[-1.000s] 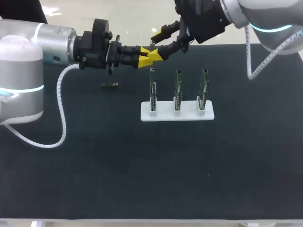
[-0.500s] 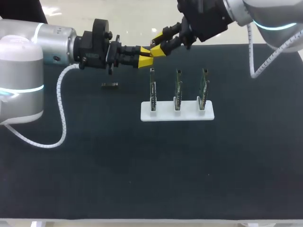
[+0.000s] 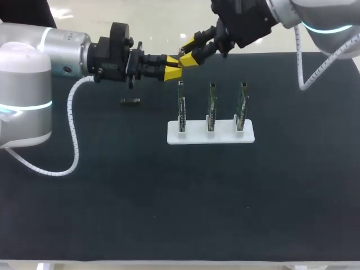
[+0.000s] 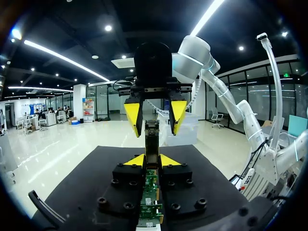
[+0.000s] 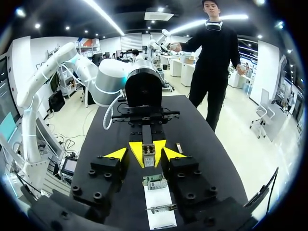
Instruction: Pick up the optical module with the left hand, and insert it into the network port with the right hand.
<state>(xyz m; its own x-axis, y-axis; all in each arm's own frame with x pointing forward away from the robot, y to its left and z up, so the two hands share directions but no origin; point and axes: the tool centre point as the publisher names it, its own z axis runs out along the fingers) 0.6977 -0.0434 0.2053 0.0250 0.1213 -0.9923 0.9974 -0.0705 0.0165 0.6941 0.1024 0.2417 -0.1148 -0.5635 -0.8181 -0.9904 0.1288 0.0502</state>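
The right gripper (image 3: 189, 52) has shifted only slightly since a second ago. In the last half second it has hardly shifted at all, and the left gripper (image 3: 174, 65) has not moved. The left one stays clamped on the optical module (image 4: 152, 138), which sticks out past its yellow tips, held in the air above the far side of the table. In the left wrist view the right gripper's fingers (image 4: 133, 115) stand spread on either side of the module's free end, with a clear gap on both sides — so it has hold of nothing yet.

This looks like the handover, with the right gripper lined up and settled but not yet closed. The insertion comes after. The white stand (image 3: 211, 136) sits just nearer on the table, with three upright boards (image 3: 181, 106) that presumably carry the network port. It is untouched, below and apart from both grippers.

A small dark part (image 3: 130, 100) lies loose on the table under the left arm — what it is I cannot tell.
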